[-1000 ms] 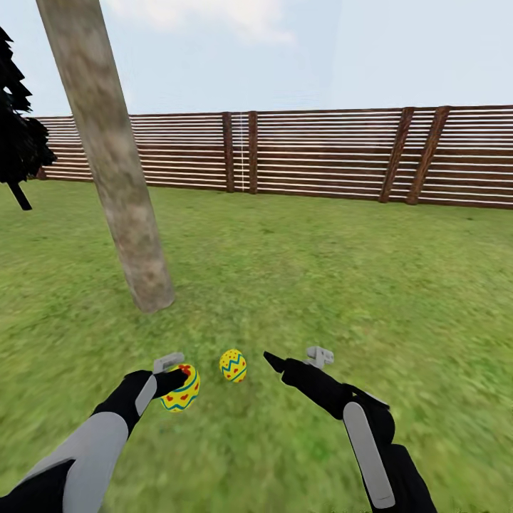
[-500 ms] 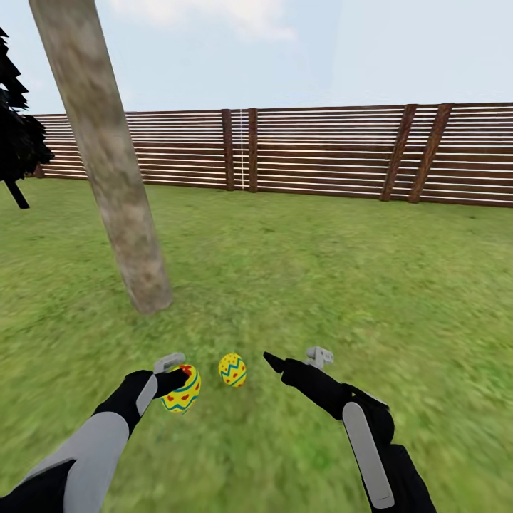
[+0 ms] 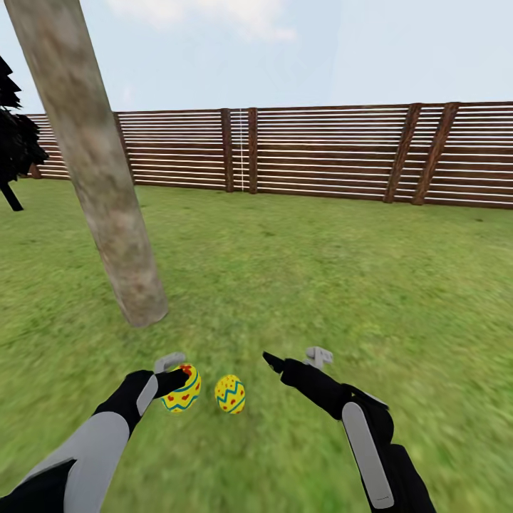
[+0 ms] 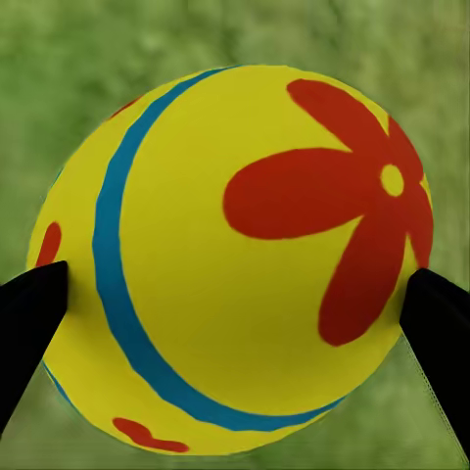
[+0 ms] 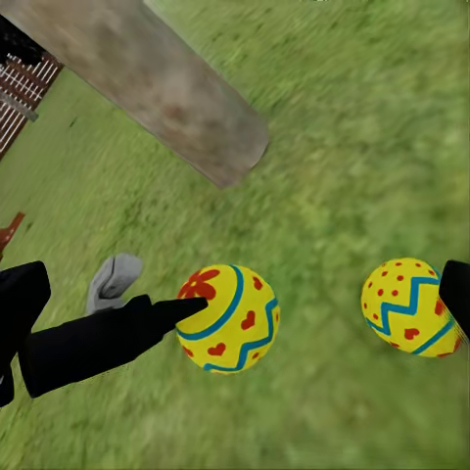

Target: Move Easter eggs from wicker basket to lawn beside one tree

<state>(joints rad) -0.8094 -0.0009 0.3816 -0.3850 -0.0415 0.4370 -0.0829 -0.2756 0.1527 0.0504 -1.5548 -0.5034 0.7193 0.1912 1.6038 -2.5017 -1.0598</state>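
My left gripper (image 3: 178,385) is shut on a yellow Easter egg (image 3: 181,392) with blue bands and red marks, held just above the lawn (image 3: 320,285). In the left wrist view that egg (image 4: 235,264) sits between both black fingertips (image 4: 29,323). A second egg (image 3: 230,394) lies on the grass just right of the held one, between my two grippers. My right gripper (image 3: 278,363) is open and holds nothing; in its wrist view the loose egg (image 5: 411,305) is beside one finger. The tree's pale trunk (image 3: 107,199) rises just ahead on the left. The third egg and the basket are out of view.
A brown slat fence (image 3: 320,153) closes the far side of the garden. A dark-leaved tree (image 3: 14,142) stands at the far left edge. Open grass stretches ahead and to the right of the trunk.
The view has moved forward: trunk and fence have shifted slightly, and the loose egg now shows lower, nearer the held egg. Both grippers keep their pose and state.
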